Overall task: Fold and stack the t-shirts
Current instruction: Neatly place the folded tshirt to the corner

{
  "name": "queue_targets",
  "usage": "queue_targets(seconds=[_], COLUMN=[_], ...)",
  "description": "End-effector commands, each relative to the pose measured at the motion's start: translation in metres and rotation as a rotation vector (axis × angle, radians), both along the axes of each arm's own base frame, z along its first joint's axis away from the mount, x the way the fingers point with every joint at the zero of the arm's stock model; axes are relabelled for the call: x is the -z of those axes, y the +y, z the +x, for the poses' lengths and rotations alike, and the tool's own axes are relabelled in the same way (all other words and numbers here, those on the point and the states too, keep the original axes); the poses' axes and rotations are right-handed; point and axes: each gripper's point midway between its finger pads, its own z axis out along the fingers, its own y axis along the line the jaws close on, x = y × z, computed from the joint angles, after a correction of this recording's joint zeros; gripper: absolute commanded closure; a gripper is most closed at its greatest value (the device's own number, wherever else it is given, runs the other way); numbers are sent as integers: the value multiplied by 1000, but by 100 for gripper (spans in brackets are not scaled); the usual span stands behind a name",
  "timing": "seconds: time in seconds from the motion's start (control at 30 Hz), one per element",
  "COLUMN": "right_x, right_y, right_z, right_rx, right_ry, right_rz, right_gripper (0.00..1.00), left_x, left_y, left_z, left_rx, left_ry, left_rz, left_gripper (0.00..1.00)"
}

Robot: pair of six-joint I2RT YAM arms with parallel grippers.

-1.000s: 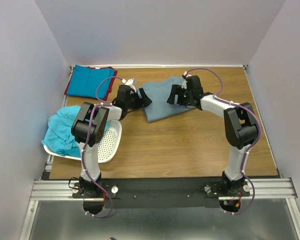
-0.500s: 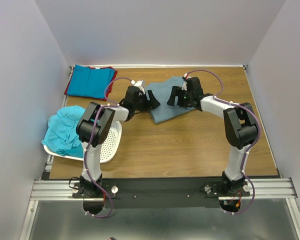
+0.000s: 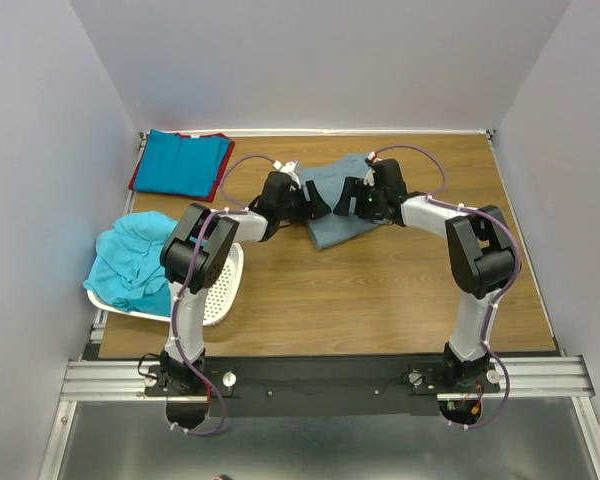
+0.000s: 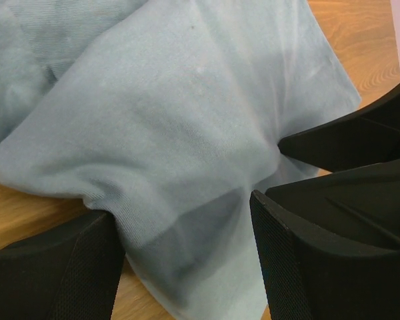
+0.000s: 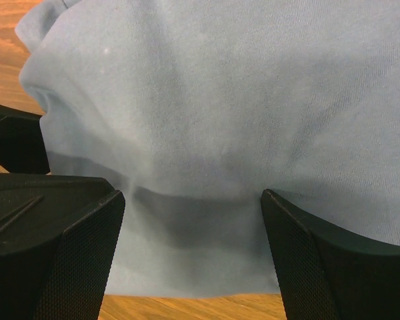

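1. Left gripper (image 4: 183,243): jaws wide, straddling a bunched fold of the grey-blue shirt (image 3: 332,230), not clamped.
2. Right gripper (image 5: 190,213): jaws wide, cloth of the same shirt between them.
3. That shirt lies rumpled at the far middle of the table (image 3: 380,290).
4. Blue shirt (image 3: 180,163) lies folded, far left.
5. Turquoise shirt (image 3: 130,260) spills from the basket (image 3: 218,290).

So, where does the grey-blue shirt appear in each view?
Top external: the shirt lies at the far centre of the table.
Left wrist: the shirt fills most of the picture, with the table at top right.
Right wrist: the shirt fills most of the picture, with the table at left.
Shared landmark: the wooden table under it.
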Motion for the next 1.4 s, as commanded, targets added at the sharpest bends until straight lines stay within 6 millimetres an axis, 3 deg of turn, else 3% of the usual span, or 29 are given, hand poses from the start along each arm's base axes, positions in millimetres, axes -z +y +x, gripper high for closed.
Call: queue_targets(seconds=[0.0,0.13,0.27,0.4,0.5,0.53,0.63,0.8,0.83,1.07,1.1,1.37], right_x=[20,20,19,18,15,13,9,-13,-24,-58,-60,-74], right_y=[6,7,5,4,5,4,1,-2,-3,-12,-14,-18], right_z=[-19,-22,-29,-36,-39,-41,-44,-47,-48,-45,-50,-52], right_rx=[-19,-24,-28,-30,-39,-42,-43,-48,-46,-21,-18,-16], right_ry=[77,65,64,69,62,60,47,0,-21,-104,-94,-126], right_rz=[30,48,51,55,66,66,60,61,64,45,37,31], right_gripper=[11,11,11,11,11,11,11,9,9,8,8,8], left_x=[8,10,8,6,4,4,-3,-22,-34,-68,-79,-96], left_y=[-14,-16,-17,-17,-16,-15,-8,12,16,67,75,122], left_z=[-4,-3,0,3,6,7,13,23,26,46,53,67], left_rx=[1,-11,-34,-48,-50,-54,-58,-52,-53,5,16,93], left_ry=[30,35,22,15,0,-4,-32,-108,-137,-278,-326,-359], left_rz=[-4,-3,0,4,12,24,71,186,203,507,545,765], left_gripper=[23,24,34,51,72,85,100,100,100,100,100,100])
